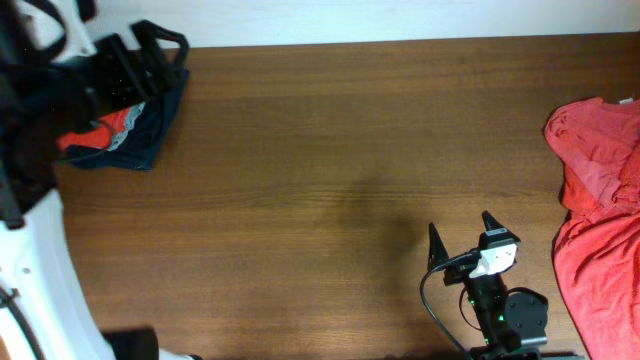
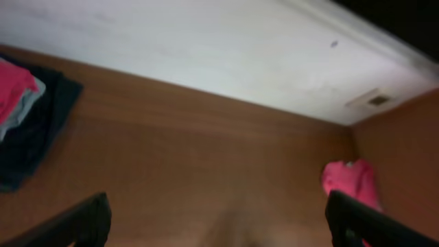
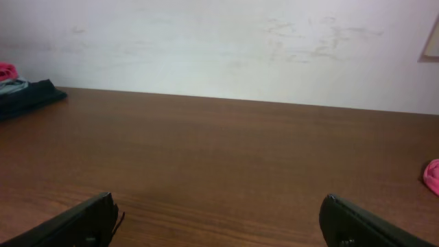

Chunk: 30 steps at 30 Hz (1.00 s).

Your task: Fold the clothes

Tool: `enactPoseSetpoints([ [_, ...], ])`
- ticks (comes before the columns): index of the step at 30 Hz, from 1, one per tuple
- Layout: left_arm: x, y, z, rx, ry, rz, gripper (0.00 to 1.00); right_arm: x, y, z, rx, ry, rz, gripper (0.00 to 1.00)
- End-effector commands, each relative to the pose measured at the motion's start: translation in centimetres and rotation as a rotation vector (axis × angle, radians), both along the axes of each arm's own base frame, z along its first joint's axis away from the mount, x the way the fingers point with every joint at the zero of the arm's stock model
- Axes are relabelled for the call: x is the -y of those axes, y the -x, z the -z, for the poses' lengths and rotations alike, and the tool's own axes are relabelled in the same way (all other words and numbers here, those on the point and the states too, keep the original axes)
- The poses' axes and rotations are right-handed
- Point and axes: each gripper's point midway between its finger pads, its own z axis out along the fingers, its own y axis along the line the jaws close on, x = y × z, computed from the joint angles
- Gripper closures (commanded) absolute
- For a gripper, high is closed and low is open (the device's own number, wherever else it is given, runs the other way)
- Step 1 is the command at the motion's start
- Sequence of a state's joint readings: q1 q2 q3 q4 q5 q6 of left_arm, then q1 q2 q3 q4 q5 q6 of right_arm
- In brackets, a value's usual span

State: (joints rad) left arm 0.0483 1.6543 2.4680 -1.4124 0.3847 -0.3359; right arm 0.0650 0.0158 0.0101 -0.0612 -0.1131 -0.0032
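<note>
A crumpled heap of orange-red T-shirts (image 1: 598, 190) lies at the table's right edge and runs out of frame. It shows small in the left wrist view (image 2: 350, 182), and only its edge shows in the right wrist view (image 3: 432, 175). No chest print is visible. My right gripper (image 1: 463, 232) is open and empty over bare table near the front, left of the heap (image 3: 219, 213). My left gripper (image 1: 150, 55) is open and empty at the far left back, high above the table.
The folded stack (image 1: 120, 135) at the back left has an orange-red piece on a pale grey one on a dark navy one. It also shows in the left wrist view (image 2: 27, 130) and the right wrist view (image 3: 24, 96). A white wall (image 3: 219, 48) borders the table's back edge.
</note>
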Motion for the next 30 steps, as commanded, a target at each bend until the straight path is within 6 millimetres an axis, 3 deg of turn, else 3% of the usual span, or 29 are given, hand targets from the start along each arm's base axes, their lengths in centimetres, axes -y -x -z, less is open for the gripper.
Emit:
enactPoseSetpoints([
  [1, -0.1, 0.7, 1.2, 0.043, -0.096, -0.053, 0.01, 0.5, 0.0, 0.2, -0.003, -0.004, 0.026, 0.01],
  [7, 0.0, -0.9, 5.7, 0.172, -0.131, -0.096, 0.0, 0.5, 0.0, 0.2, -0.003, -0.004, 0.026, 0.01],
  [14, -0.6, -1.3, 14.8, 0.27, -0.138, -0.136, 0.0, 0.5, 0.0, 0.2, -0.003, -0.004, 0.026, 0.01],
  [18, -0.9, -0.1, 20.4, 0.254, -0.148, -0.15, 0.01, 0.5, 0.0, 0.2, -0.003, -0.004, 0.026, 0.01],
  [24, -2.4, 3.2, 28.4, 0.176, -0.193, -0.208, 0.0, 0.5, 0.0, 0.2, -0.004, -0.004, 0.026, 0.01],
  [30, -3.7, 6.0, 33.3, 0.179, -0.224, -0.264, 0.0, 0.5, 0.0, 0.2, -0.003, -0.004, 0.026, 0.02],
])
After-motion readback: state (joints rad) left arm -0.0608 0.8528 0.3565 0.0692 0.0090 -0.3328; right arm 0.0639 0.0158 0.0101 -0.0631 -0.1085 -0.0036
